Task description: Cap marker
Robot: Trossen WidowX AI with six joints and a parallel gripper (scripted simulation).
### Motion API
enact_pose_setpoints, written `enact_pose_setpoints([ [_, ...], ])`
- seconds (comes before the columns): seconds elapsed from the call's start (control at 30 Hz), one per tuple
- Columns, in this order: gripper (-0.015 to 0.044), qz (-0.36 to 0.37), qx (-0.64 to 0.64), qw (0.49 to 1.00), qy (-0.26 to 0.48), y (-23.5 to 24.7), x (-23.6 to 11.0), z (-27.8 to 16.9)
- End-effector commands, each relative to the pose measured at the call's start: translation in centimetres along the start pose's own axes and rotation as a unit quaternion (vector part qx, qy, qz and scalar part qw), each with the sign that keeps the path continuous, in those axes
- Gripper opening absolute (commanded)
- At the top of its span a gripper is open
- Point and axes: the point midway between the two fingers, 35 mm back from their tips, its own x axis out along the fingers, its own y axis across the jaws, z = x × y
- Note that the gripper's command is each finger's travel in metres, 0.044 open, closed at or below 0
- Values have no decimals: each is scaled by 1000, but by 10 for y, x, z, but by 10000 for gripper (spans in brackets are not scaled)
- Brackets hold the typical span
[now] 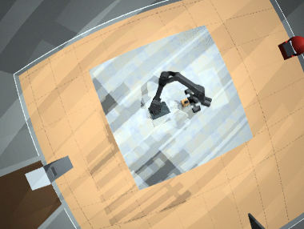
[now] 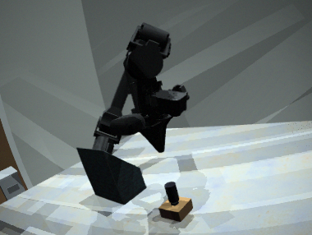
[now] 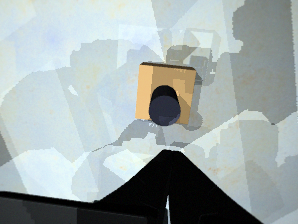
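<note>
1. The gripper (image 2: 159, 149) was seen raised above the table (image 2: 254, 164), its jaws pressed fully together with nothing pinched between them.
2. The cap (image 2: 172, 192) was found below the fingertips and well apart from them, seated on the marker, which was standing in the holder block (image 2: 176, 209); in the wrist view the cap (image 3: 164, 105) lay just ahead of the closed tips.
3. The cap was judged light, rigid and smooth, hence liable to slip; if regrasped, it would best be taken across its cylindrical sides, near mid-height.
4. Whether it had clicked fully home could not be told.
</note>
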Motion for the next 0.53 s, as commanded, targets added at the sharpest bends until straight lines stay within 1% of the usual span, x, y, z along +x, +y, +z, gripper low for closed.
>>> enact_pose_setpoints([
  [0.0,26,1,-4,1000,8,3,-4,-2],
  [0.5,420,1,-4,1000,8,3,-4,-2],
])
